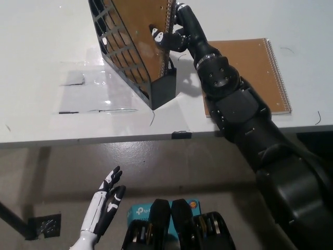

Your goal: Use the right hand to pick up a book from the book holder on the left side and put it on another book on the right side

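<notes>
A black lattice book holder (130,62) stands tilted on the white table (62,120), left of centre. In it stands a brown spiral-bound book (143,31), its wire spine toward the right. My black right hand (174,31) is shut on that book's spine edge, thumb across the brown cover. A second brown spiral notebook (250,67) lies flat on the table at the right, partly hidden by my right forearm. My white left hand (104,205) rests open below the table edge at lower left.
Clear tape patches (86,94) stick to the table left of the holder. A small black clip (181,135) sits on the table's front edge. Below the table, on the floor, lies a teal box (140,211).
</notes>
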`<action>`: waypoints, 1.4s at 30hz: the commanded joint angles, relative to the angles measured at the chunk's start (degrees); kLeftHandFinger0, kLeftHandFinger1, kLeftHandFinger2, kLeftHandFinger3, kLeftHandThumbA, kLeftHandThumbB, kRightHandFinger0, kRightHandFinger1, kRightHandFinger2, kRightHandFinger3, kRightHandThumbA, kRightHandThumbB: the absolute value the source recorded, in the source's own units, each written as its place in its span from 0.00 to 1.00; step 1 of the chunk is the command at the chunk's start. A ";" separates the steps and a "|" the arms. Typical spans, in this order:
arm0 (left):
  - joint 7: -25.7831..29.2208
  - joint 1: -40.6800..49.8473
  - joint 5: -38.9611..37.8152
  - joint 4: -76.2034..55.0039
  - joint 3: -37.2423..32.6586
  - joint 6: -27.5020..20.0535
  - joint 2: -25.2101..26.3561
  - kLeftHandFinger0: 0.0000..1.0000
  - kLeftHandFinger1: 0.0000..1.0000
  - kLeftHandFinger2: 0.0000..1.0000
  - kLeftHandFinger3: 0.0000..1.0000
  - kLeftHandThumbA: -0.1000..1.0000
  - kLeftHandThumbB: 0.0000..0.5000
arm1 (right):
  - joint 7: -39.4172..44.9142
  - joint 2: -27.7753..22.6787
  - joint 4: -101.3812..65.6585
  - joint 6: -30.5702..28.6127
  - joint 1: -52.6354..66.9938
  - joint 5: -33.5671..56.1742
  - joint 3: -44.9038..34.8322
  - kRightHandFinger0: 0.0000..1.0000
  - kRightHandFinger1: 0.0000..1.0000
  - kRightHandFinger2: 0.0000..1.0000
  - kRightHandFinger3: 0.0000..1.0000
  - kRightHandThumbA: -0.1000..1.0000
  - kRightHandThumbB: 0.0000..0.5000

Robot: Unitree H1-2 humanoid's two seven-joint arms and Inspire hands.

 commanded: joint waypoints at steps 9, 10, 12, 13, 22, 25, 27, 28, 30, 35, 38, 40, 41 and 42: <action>0.58 -0.92 -0.46 -0.13 -0.23 -1.67 0.45 0.95 1.00 1.00 0.97 0.93 0.33 | -3.38 0.40 -14.39 4.30 -3.94 0.17 -2.58 0.43 0.60 0.58 0.80 0.00 0.21; 0.79 -0.92 -0.13 -0.07 -0.26 -1.76 0.48 0.95 1.00 1.00 0.97 0.92 0.32 | -3.53 0.38 -16.14 5.13 -4.14 0.26 -2.97 0.17 0.41 0.50 0.83 0.00 0.18; 1.22 -0.95 0.36 0.21 -0.28 -2.05 0.44 0.94 1.00 1.00 0.96 0.92 0.33 | -4.05 0.37 -19.93 6.28 -4.96 0.66 -4.10 0.03 0.42 0.78 0.87 0.00 0.20; 1.38 -0.94 0.69 0.18 -0.33 -2.06 0.45 0.93 1.00 1.00 0.96 0.93 0.31 | -4.43 0.39 -21.69 7.02 -5.36 0.56 -4.56 0.01 0.41 0.76 0.86 0.00 0.21; 1.31 -0.88 1.35 -0.16 -0.61 -1.73 0.76 0.92 1.00 1.00 0.98 0.95 0.31 | -3.47 0.29 -30.91 11.36 -6.82 0.78 -6.17 0.00 0.30 0.70 0.82 0.00 0.21; 1.38 -0.74 1.29 -0.08 -0.64 -1.76 0.68 0.92 1.00 1.00 0.97 0.95 0.32 | -3.28 0.37 -32.71 12.69 -6.52 0.63 -6.03 0.00 0.29 0.71 0.82 0.00 0.21; 1.34 -0.69 1.24 -0.20 -0.64 -1.50 0.66 0.91 1.00 1.00 0.97 0.95 0.32 | -3.16 0.39 -32.69 12.39 -6.08 0.55 -5.88 0.00 0.29 0.71 0.82 0.00 0.21; 1.39 -0.52 1.41 -0.18 -0.72 -1.56 0.64 0.91 1.00 1.00 0.97 0.95 0.31 | -3.12 0.41 -32.89 12.40 -5.63 0.50 -5.80 0.00 0.30 0.72 0.82 0.00 0.20; 1.37 -0.46 1.40 -0.19 -0.75 -1.67 0.63 0.91 1.00 1.00 0.97 0.95 0.30 | -3.21 0.39 -32.82 12.23 -5.00 0.20 -5.67 0.00 0.31 0.73 0.83 0.00 0.20; 1.33 -0.49 1.26 0.02 -0.70 -1.88 0.61 0.90 1.00 1.00 0.95 0.95 0.32 | -1.36 0.01 -30.78 13.45 -3.25 0.27 -4.90 0.05 0.40 0.77 0.81 0.07 0.33; 1.44 -0.45 1.44 0.21 -0.76 -2.07 0.50 0.91 1.00 1.00 0.95 0.95 0.32 | 2.52 -0.49 -29.90 14.86 -1.77 1.38 -4.20 0.17 0.46 0.67 0.74 0.26 0.43; 1.31 -0.29 1.39 0.00 -0.77 -2.01 0.53 0.90 1.00 1.00 0.95 0.95 0.30 | 3.26 -0.68 -28.97 14.62 -0.74 0.69 -3.40 0.37 0.59 0.76 0.83 0.34 0.57; 1.26 -0.30 1.40 0.07 -0.80 -2.19 0.58 0.90 1.00 1.00 0.95 0.95 0.29 | 3.66 -0.75 -27.85 14.01 -0.27 0.37 -2.97 0.40 0.53 0.67 0.78 0.37 0.60; 1.12 -0.24 1.23 0.24 -0.83 -2.53 0.64 0.90 1.00 1.00 0.95 0.95 0.30 | 4.03 -0.67 -26.76 14.02 0.34 0.51 -2.92 0.43 0.53 0.65 0.76 0.38 0.62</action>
